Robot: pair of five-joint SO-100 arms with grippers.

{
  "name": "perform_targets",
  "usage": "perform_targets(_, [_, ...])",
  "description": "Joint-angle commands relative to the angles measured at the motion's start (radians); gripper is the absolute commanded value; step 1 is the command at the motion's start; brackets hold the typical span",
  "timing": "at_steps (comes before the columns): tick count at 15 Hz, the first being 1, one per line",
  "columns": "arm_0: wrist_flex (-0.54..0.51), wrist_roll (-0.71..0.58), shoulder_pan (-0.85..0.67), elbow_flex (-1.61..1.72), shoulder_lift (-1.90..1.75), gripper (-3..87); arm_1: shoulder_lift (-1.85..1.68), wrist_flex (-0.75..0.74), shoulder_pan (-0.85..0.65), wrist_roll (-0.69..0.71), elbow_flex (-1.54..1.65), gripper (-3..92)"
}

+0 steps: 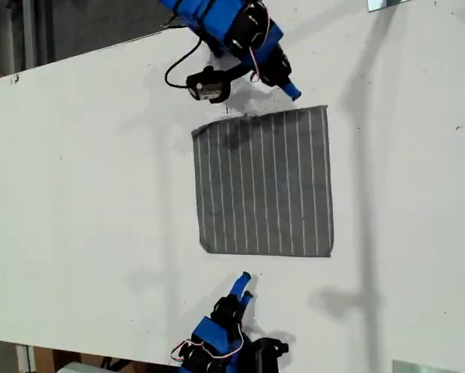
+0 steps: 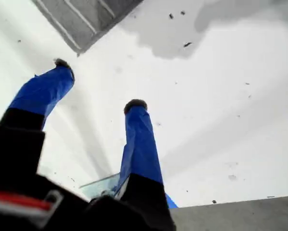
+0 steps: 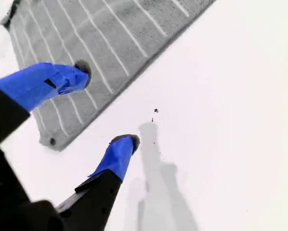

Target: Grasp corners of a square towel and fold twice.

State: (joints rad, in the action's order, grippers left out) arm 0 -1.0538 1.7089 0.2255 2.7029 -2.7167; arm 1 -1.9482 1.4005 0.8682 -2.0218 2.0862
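Observation:
The grey striped towel (image 1: 263, 183) lies flat and square on the white table (image 1: 77, 194). My first gripper (image 1: 288, 87) hangs open just beyond the towel's far edge, toward the exterior view's right. In the first wrist view my first gripper (image 2: 98, 84) holds nothing, and one of the corners (image 2: 82, 49) lies ahead of the fingertips. My second gripper (image 1: 246, 286) stands open a little short of the towel's near edge. The second wrist view shows my second gripper (image 3: 106, 105) empty, one finger (image 3: 62, 79) over the towel (image 3: 110, 38), and a corner (image 3: 52, 142) close by.
Two pale glassy plates sit at table edges, one at the exterior view's top right (image 1: 387, 3) and one at its bottom right (image 1: 422, 365). A black cable and small camera (image 1: 205, 84) hang beside the first arm. Floor shows past the table's far left edge.

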Motion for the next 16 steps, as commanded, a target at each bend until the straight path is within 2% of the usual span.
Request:
perform_targets(1, [0.100,-0.011,0.003,0.028,0.008,26.3,0.221,-0.202,0.075,-0.011,-0.146,27.5])
perform_targets(3, [0.118,0.000,0.014,0.057,-0.009,26.1,0.411,-0.261,0.075,0.067,-0.299,28.2])
perform_targets(5, [0.141,-0.003,0.017,0.069,-0.009,26.1,0.563,-0.225,0.018,0.186,-0.463,28.6])
perform_targets(7, [0.158,-0.009,0.023,0.075,-0.009,25.9,0.580,-0.224,-0.038,0.245,-0.448,28.7])
perform_targets(11, [0.178,-0.015,0.037,0.077,0.000,25.7,0.512,-0.230,-0.087,0.252,-0.302,29.0])
perform_targets(14, [0.186,-0.011,0.041,0.086,0.006,25.6,0.413,-0.325,-0.075,0.190,-0.124,29.2])
perform_targets(16, [0.189,-0.011,0.043,0.080,0.015,25.6,0.399,-0.414,-0.084,0.201,-0.058,28.5])
